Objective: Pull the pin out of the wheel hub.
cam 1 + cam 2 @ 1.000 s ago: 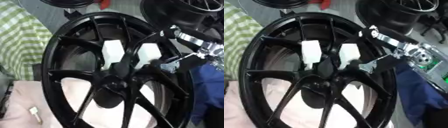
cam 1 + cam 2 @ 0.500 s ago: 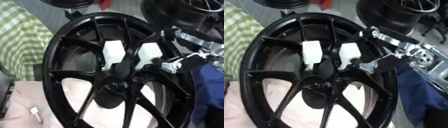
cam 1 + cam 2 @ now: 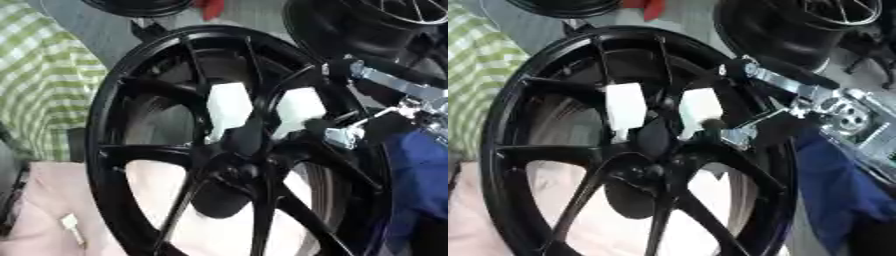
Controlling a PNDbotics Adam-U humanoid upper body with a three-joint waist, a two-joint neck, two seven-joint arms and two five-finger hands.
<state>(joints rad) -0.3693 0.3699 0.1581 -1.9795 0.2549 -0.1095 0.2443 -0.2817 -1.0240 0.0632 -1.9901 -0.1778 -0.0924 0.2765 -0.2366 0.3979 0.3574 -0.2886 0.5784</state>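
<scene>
Your right hand [image 3: 750,131] reaches in from right over wheel rim [image 3: 500,130] — fingers [image 3: 710,123] extended to right-hand white block; how far open, cannot tell. Pin itself not distinguishable among dark spokes. Two white blocks [image 3: 626,107] show in front of spokes just above hub. Around you: blue cloth [image 3: 837,195] right, green checked fabric [image 3: 44,95] left, second black wheel [image 3: 798,25] behind.

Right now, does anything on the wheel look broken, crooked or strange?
Nothing looks damaged. The black wheel shows whole spokes and rim. Two white blocks sit in front of spokes above the hub, which is unusual but seems placed. The right hand reaches in beside them.
</scene>
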